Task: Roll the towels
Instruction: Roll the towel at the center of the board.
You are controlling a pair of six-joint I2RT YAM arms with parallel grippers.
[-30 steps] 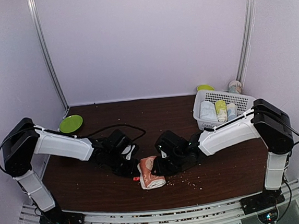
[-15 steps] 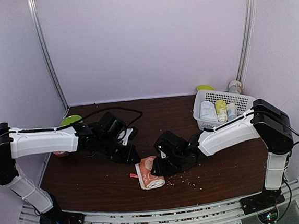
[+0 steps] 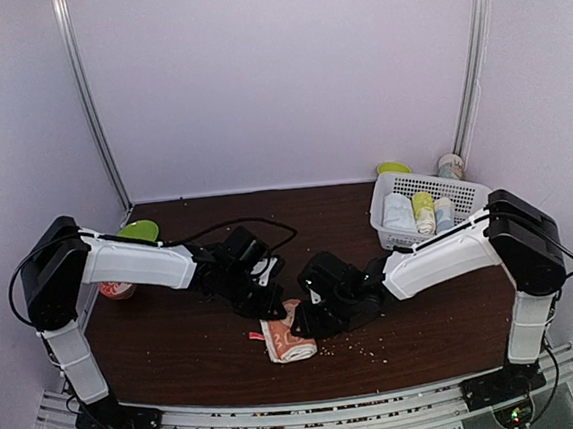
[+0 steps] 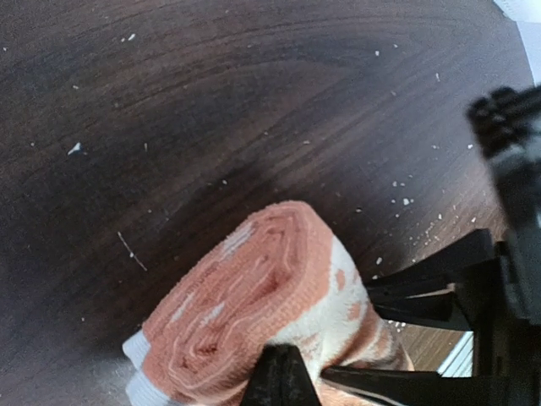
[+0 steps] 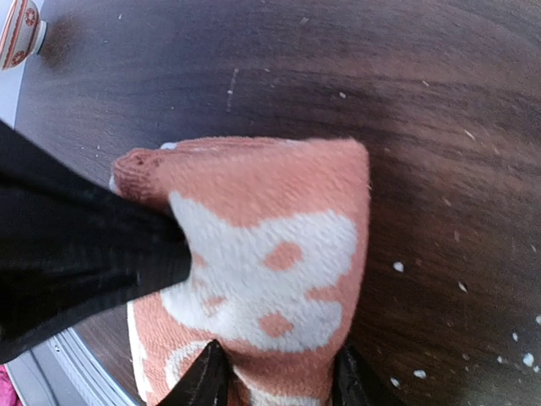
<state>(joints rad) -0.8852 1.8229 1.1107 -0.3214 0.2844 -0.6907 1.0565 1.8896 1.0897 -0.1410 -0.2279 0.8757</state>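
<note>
Right fingers (image 5: 205, 378) pinch orange towel (image 5: 270, 220) (one end hidden); left fingers (image 4: 279, 376) closed.

This is a robot test cell in a lab. Plain lilac walls (image 3: 284, 74) close in behind and beside a dark wooden table (image 3: 178, 354). Metal posts (image 3: 92, 111) rise at its far corners. A left arm (image 3: 135, 263) and a right arm (image 3: 441, 256) stand on an aluminium rail (image 3: 314, 413) along its near edge.

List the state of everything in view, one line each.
orange towel: rolled, lying on its side.
left gripper: shut, tip against the towel.
right gripper: fingers clamped on the towel.
basket: upright, rolled cloths lying inside.
green plate: flat, partly hidden by the left arm.
</note>
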